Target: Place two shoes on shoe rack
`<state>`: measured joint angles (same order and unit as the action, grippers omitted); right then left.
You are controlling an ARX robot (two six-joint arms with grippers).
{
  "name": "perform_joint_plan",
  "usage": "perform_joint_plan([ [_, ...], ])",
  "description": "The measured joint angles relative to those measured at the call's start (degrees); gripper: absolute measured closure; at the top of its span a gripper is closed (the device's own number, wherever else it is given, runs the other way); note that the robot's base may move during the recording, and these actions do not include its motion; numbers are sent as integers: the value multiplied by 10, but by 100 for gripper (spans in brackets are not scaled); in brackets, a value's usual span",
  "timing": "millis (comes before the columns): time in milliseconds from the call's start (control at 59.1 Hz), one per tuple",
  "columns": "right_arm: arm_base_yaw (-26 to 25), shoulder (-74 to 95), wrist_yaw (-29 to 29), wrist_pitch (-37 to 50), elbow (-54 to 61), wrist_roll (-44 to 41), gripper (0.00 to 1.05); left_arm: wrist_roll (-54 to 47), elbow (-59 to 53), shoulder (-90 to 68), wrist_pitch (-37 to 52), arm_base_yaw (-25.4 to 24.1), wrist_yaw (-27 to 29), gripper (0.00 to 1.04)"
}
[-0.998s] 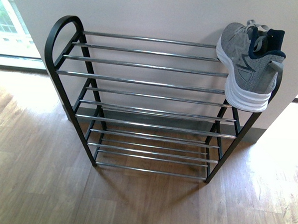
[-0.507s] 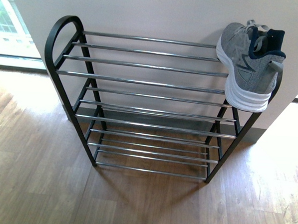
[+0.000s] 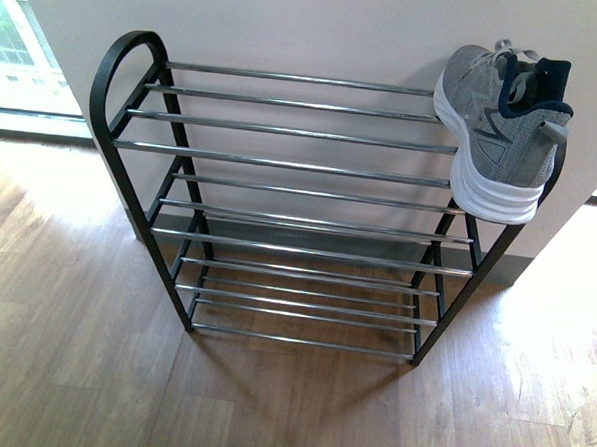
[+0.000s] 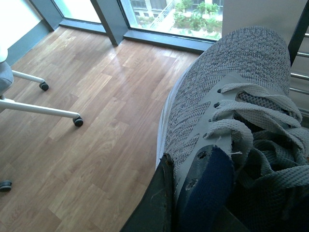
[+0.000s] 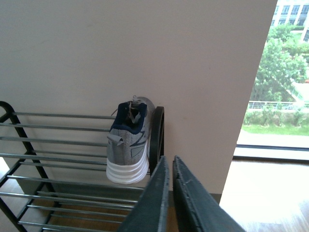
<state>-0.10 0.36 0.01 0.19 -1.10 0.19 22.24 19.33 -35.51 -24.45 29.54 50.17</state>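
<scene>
The black-framed shoe rack (image 3: 121,164) with chrome rods stands against the wall. One grey knit sneaker (image 3: 504,129) rests on its top tier at the right end, heel toward me; no arm shows in the front view. The right wrist view shows the same sneaker (image 5: 129,145) on the rack (image 5: 58,141), with my right gripper (image 5: 171,158) shut and empty, short of the rack's arched end. My left gripper (image 4: 186,183) is shut on a second grey knit sneaker (image 4: 227,77) at its navy-lined collar, held above the floor beside the rack's end (image 4: 299,34).
Wood floor (image 3: 80,372) spreads in front of the rack. A white wall (image 3: 319,29) backs it, with a window (image 3: 13,38) at the left. A white chair base on casters (image 4: 43,108) stands on the floor near floor-level windows (image 4: 169,14).
</scene>
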Motion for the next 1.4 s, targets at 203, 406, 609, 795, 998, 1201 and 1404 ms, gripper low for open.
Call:
perform_joint_plan([
  [203,0,0,0,0,0,0,57,0,0,0,0,0,0,104],
  [406,0,0,-2,0,0,0,23,0,0,0,0,0,5,104],
  [609,0,0,-2,-1,0,-1,10,0,-3,-2,0,-1,-3,104],
  [795,2,-2,3,-2,0,0,9,3,-3,2,7,0,-18,104],
  [998,2,-2,2,-2,0,0,9,33,24,-99,182,-32,-147,104],
  [1201,2,-2,1,-2,0,0,9,63,169,-374,330,-52,-233,104],
  [1404,2,-2,1,-2,0,0,9,102,279,-562,357,-39,-264,104],
])
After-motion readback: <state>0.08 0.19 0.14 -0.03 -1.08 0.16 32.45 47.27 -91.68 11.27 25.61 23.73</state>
